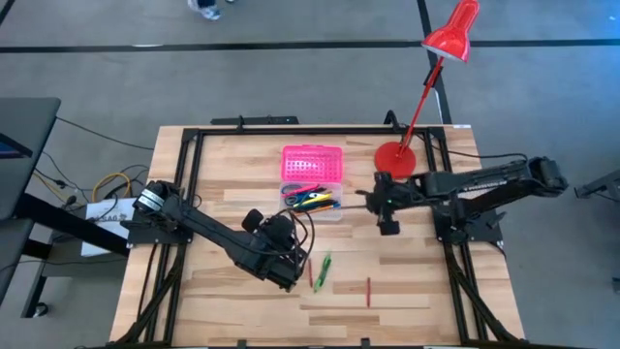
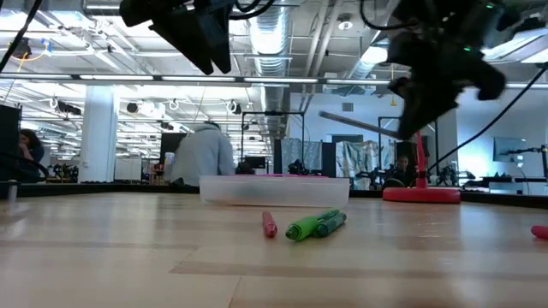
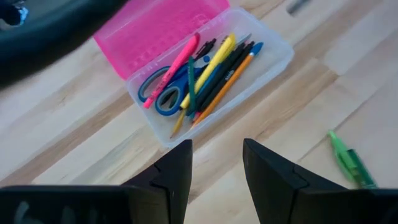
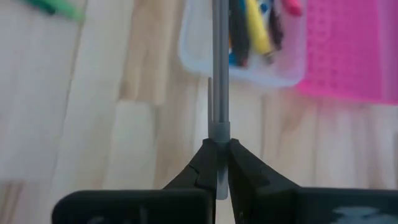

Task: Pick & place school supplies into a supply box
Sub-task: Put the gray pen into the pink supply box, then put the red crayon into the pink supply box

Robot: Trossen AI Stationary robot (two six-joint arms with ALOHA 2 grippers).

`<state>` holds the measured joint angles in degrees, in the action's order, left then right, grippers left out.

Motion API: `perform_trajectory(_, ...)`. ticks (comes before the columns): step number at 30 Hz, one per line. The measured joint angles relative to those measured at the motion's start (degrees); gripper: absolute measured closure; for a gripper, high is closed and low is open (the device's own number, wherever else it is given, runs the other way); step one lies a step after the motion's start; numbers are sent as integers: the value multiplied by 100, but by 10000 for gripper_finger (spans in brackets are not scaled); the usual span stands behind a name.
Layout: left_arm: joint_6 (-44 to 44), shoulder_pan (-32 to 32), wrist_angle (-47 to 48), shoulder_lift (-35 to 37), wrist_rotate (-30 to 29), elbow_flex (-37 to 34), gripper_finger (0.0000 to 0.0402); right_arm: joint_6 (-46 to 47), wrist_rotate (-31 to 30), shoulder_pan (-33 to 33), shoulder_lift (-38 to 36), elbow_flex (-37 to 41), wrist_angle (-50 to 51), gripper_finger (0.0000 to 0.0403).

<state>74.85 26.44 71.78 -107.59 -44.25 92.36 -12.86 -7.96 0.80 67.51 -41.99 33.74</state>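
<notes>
The supply box (image 1: 311,181) lies open at the table's middle, pink lid (image 3: 155,28) flat on the far side. Its clear base (image 3: 273,46) holds scissors (image 3: 163,93) and several pens and pencils. My right gripper (image 4: 219,163) hovers right of the box, shut on a grey pen (image 4: 219,81) that points toward the base; it also shows in the high view (image 1: 380,200). My left gripper (image 3: 215,167) is open and empty above the table, near of the box (image 1: 287,247). A green marker (image 1: 323,269) and two red pens (image 1: 312,278) (image 1: 367,291) lie flat on the table. My right gripper pinches the grey pen by its near end (image 4: 219,134) between its two fingers. The pen runs on along the fingers and sticks out past their tips toward the box. It is lifted clear of the table, slanting a little in the low view (image 2: 360,125).
A red desk lamp stands with its round base (image 1: 395,157) right of the box, its arm and shade (image 1: 453,34) reaching past the far edge. A black frame (image 1: 194,155) runs along the table's sides. Bare wood lies at the front left. People show beyond the table (image 2: 201,154).
</notes>
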Motion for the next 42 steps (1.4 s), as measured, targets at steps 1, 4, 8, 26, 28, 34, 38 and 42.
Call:
perform_trajectory(1,28,0,58,0,0,-2,264,2,-16,-52,115,-121,-7,398)
perform_trajectory(4,190,0,289,0,-12,-2,264,4,-19,-171,581,-568,-42,399)
perform_trajectory(8,631,10,604,0,-11,-2,264,150,32,-299,1387,-1243,-34,397)
perform_trajectory(26,2257,629,1693,-2,22,-2,264,42,345,-456,4041,-3575,923,391)
perform_trajectory(28,2428,711,1800,-2,30,-2,264,76,353,-455,4201,-3653,907,382)
perform_trajectory(34,2690,780,1823,-4,72,-187,264,193,351,-459,4365,-3735,846,350)
perform_trajectory(38,2885,777,1792,-4,210,-302,264,258,351,-459,4341,-3738,658,342)
perform_trajectory(42,2907,778,1702,-4,197,-323,264,259,355,-459,4302,-3741,608,327)
